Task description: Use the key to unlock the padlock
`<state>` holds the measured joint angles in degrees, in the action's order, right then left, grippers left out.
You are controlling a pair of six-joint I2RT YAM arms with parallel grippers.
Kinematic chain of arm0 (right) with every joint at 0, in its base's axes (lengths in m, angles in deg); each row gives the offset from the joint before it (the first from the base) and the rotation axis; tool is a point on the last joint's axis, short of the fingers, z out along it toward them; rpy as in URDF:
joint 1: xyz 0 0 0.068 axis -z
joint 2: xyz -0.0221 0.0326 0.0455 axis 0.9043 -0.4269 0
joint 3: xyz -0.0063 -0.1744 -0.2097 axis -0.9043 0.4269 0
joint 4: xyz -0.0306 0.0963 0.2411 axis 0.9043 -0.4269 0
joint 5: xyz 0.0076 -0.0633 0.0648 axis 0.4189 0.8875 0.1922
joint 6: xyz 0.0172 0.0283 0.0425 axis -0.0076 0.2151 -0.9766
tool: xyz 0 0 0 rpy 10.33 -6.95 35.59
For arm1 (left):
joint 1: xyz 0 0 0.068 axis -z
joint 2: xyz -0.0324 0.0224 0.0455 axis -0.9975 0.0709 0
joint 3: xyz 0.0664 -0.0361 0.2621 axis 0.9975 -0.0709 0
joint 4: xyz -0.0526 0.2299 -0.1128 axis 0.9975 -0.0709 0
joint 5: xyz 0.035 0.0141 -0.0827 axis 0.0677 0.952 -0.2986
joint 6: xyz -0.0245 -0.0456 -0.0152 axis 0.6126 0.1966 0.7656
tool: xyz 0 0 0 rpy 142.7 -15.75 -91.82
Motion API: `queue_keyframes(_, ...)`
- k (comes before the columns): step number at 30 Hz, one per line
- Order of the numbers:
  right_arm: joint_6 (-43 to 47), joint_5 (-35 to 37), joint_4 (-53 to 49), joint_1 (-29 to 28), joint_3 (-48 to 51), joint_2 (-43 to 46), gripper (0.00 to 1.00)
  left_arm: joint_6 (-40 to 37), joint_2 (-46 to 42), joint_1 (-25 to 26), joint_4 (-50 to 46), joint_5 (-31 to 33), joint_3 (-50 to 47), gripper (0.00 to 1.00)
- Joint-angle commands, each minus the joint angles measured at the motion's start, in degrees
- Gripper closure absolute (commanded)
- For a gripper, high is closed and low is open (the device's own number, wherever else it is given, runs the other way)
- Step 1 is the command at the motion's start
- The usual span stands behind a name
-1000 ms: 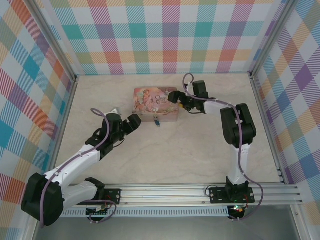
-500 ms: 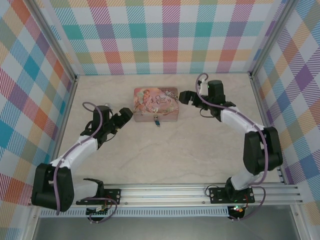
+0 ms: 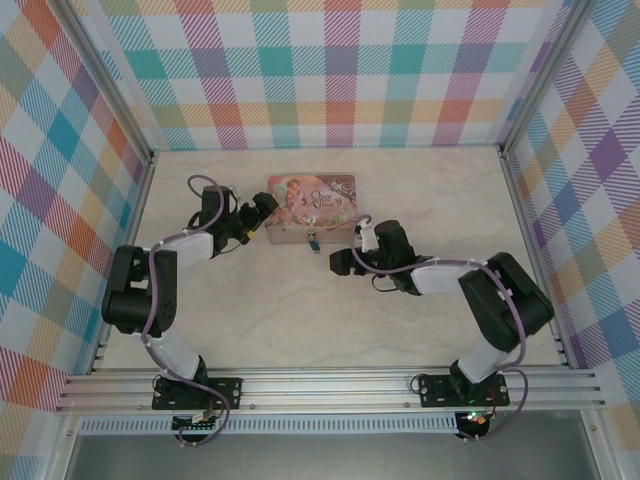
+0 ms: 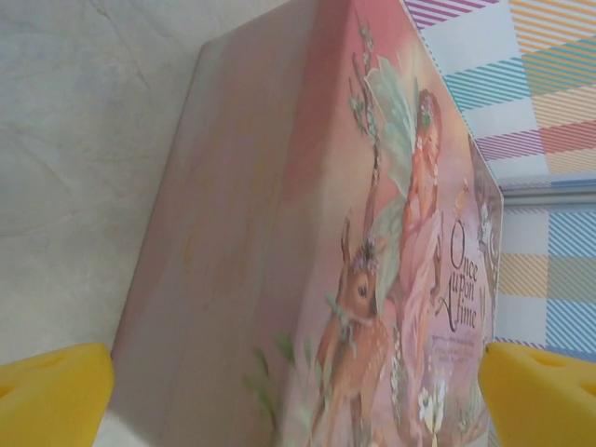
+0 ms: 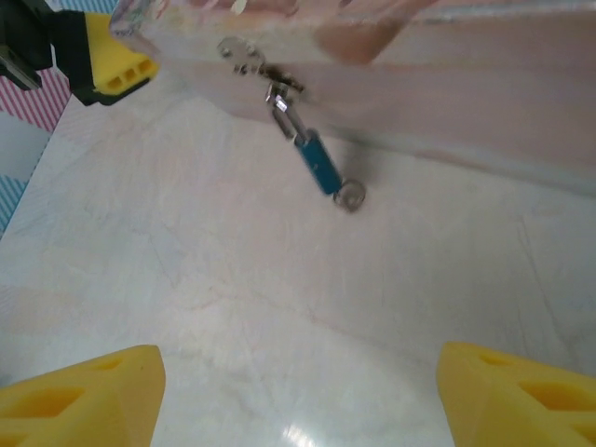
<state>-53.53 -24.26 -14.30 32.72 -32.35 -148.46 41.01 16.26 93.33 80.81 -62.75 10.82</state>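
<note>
Approach step. L hand (image 4: pixel 296 396) wide, empty, at pink tin (image 4: pixel 279 233) end. R hand (image 5: pixel 298 396) wide, empty, low over bench (image 5: pixel 186 279), facing padlock (image 5: pixel 317 163) hooked on tin's hasp (image 5: pixel 247 60); key (image 5: pixel 350 196) seems stuck in its base. Next: R hand nears, pinches key, turns.
</note>
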Motion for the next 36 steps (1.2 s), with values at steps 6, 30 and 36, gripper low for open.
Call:
queue_keyframes(6, 1.81, -0.13, 16.71, 0.1, -4.34, -10.13, 0.34, -0.75, 3.11, 1.88, 1.82, -3.85, 3.18, 0.03)
queue_keyframes(30, -1.61, -1.88, 22.72, 0.07, -6.14, -19.47, 0.45, -0.4, 0.84, 5.92, 1.05, -2.75, 1.33, 0.06)
queue_keyframes(36, -2.76, -2.77, 23.66, -0.54, -6.25, -20.65, 0.47, -0.17, 1.12, 5.96, 1.23, -2.57, 1.77, 0.06)
